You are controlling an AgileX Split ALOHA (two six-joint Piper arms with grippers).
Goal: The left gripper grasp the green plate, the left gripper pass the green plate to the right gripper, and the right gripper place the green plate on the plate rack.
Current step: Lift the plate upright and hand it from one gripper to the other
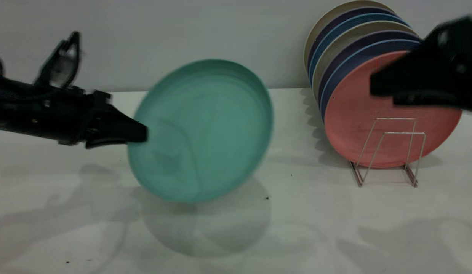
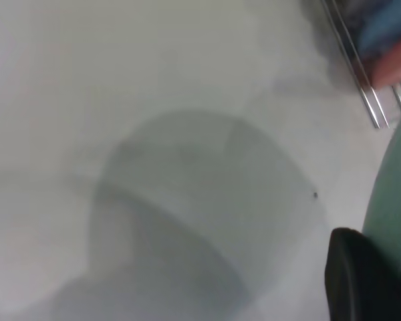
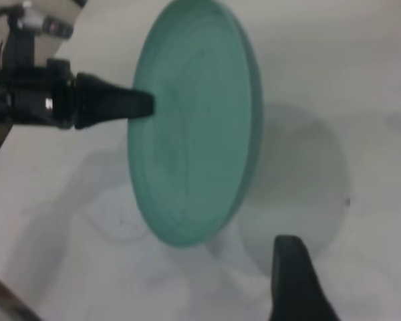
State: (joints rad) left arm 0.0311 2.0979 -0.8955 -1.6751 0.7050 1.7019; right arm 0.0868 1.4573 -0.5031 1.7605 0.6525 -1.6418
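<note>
Green plate point(image 1: 205, 129) is closest to the exterior camera: lifted clear of the white table point(image 1: 296, 228), tilted up nearly on edge, hollow side toward the camera, its shadow on the table right under it. Blurred in that view.

Left gripper point(image 1: 138, 134) comes in from the left side and is clamped on the plate's left rim. One black finger lies over the inner face; the right wrist view shows the same pinch point(image 3: 144, 103) on the rim. The left wrist view only catches a dark fingertip point(image 2: 361, 281) against the plate's edge point(image 2: 391, 200).

Right gripper point(image 1: 411, 91) is up at the right, in front of the pink plate point(image 1: 388, 125), well apart from the green plate and holding nothing. Can't tell how wide its fingers stand; the right wrist view shows one dark finger point(image 3: 294, 281) only.

Plate rack point(image 1: 388, 152) sits on the table at right. The pink plate stands in it, with a row of blue-rimmed and beige plates point(image 1: 350, 42) stacked upright behind. The two front wire loops stand free before the pink plate.
</note>
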